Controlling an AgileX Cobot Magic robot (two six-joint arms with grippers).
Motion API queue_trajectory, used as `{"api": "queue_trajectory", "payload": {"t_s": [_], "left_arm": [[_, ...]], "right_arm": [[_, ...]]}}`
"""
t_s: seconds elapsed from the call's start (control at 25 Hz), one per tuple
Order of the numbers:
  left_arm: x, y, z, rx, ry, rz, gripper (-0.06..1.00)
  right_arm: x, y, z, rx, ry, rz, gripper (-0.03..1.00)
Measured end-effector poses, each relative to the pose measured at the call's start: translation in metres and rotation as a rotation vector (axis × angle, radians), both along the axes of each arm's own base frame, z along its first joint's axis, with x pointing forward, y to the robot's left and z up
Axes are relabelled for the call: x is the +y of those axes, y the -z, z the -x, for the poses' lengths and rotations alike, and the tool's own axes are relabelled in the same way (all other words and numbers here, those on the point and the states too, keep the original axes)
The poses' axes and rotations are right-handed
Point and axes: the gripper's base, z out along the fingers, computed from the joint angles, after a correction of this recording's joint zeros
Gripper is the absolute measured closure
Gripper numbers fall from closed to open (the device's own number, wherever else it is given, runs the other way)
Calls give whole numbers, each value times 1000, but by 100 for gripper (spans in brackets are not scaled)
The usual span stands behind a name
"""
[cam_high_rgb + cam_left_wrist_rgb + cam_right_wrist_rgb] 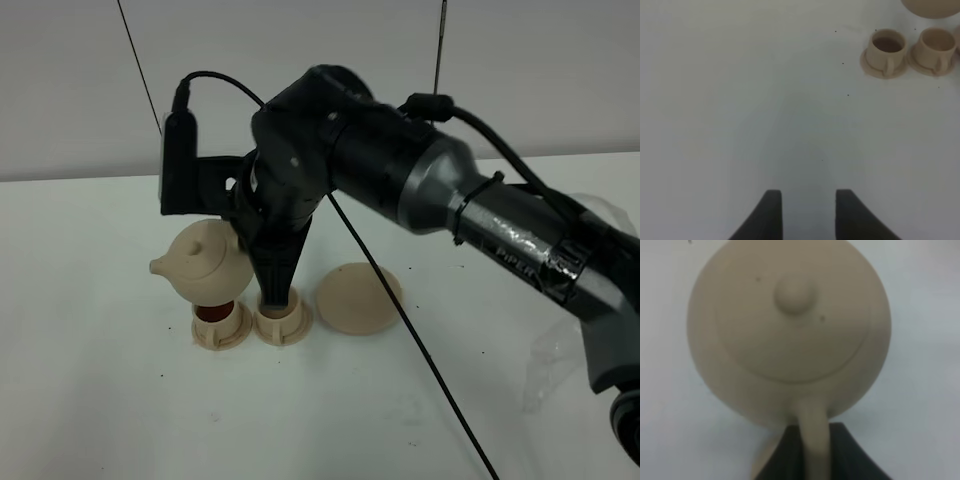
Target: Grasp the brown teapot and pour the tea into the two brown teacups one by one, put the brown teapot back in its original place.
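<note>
My right gripper [268, 262] reaches across to the left and is shut on the loop handle of the brown teapot [203, 262]. It holds the teapot in the air just above the left teacup [220, 322], spout pointing left. The right wrist view shows the lid and knob [796, 292] from above, with the handle [812, 440] between the fingers. The left teacup [886, 46] holds dark tea. The right teacup [936, 46], beside it on its own saucer [283, 322], looks empty. The wide saucer [357, 298] stands bare to their right. My left gripper [809, 215] is open and empty over bare table.
A black cable [420, 345] hangs across the table in front of the wide saucer. Crumpled clear plastic [550, 365] lies at the right, under the right arm. A white wall rises behind the table.
</note>
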Motion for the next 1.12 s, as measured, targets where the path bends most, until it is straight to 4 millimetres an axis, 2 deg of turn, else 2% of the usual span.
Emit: {"api": "queue_trajectory", "payload": {"t_s": [0.8, 1.12], "left_arm": [[0, 0, 0, 0, 0, 0, 62], [0, 0, 0, 0, 0, 0, 62]], "right_arm": [[0, -3, -2, 162, -73, -187, 87], [6, 19, -13, 152, -81, -193, 87]]}}
